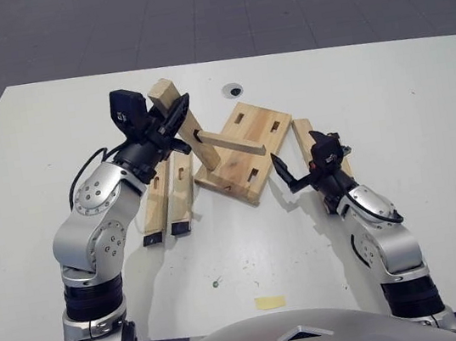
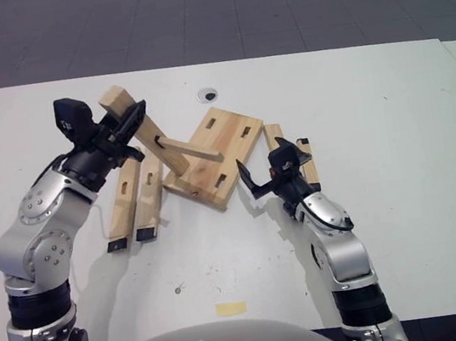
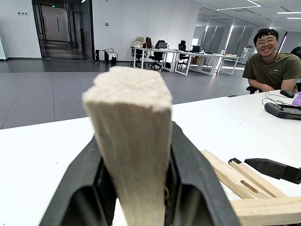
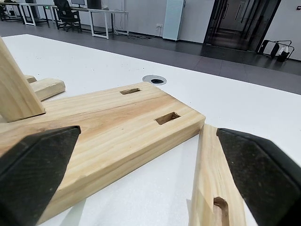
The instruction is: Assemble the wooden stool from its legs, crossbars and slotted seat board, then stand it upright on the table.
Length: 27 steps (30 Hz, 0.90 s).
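The slotted seat board (image 1: pixel 246 150) lies flat mid-table. At its left corner a wooden leg (image 1: pixel 171 99) stands tilted, with a crossbar (image 1: pixel 232 141) sticking out of it over the board. My left gripper (image 1: pixel 171 123) is shut on that leg, its fingers (image 3: pixel 197 179) pressed against both sides. Two more legs (image 1: pixel 168 197) lie side by side to the left of the board. Another leg (image 4: pixel 211 188) lies just right of the board. My right gripper (image 1: pixel 306 161) hovers open over that leg and the board's right edge, holding nothing.
A round cable hole (image 1: pixel 234 91) sits in the white table (image 1: pixel 404 84) behind the board. A yellow note (image 1: pixel 270 302) lies near the front edge. The table's right half and front middle offer free room.
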Motion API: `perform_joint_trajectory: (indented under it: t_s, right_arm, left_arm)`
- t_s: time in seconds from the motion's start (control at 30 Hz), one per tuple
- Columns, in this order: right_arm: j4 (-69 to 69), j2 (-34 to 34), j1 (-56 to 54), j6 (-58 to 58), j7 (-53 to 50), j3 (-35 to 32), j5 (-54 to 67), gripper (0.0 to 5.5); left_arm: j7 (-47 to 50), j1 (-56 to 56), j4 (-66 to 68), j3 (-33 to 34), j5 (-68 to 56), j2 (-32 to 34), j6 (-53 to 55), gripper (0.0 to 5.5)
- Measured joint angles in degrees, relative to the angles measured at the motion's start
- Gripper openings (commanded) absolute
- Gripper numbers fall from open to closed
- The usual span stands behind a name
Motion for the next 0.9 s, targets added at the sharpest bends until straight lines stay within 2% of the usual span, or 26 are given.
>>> perform_joint_trajectory:
  t_s: [0.23, 0.27, 0.43, 0.53, 0.8, 0.9]
  right_arm:
    - [0.59, 0.29, -0.28, -0.51, -0.05, 0.8, -0.08, 5.4]
    - [0.76, 0.57, -0.4, -0.62, -0.05, 1.01, -0.08, 5.4]
    - [1.83, 0.8, -1.6, -1.01, -0.18, 1.04, -0.47, 5.4]
    - [1.83, 1.2, -1.6, -1.1, -0.23, 1.49, -0.63, 5.4]
    - [1.8, 1.66, -1.36, -1.18, -0.27, 1.46, -0.96, 5.4]
    - [1.76, 1.69, -0.54, -1.21, -0.45, 1.26, -0.98, 5.4]
  left_arm:
    - [1.58, 0.09, 0.01, 2.61, -2.72, -3.03, 1.2, 1.04]
    - [1.89, -0.5, -0.15, 3.08, -3.22, -3.55, 2.17, 1.41]
    - [4.44, -4.57, -1.9, 6.17, -13.38, -6.22, 9.27, 2.27]
    - [7.63, -13.51, -3.0, 11.06, -23.02, -6.31, 11.3, 2.78]
    - [11.44, -26.77, 0.79, 19.62, -34.11, 2.65, 13.89, 4.06]
    - [13.18, -26.96, 6.94, 21.84, -27.58, 7.88, 12.4, 4.48]
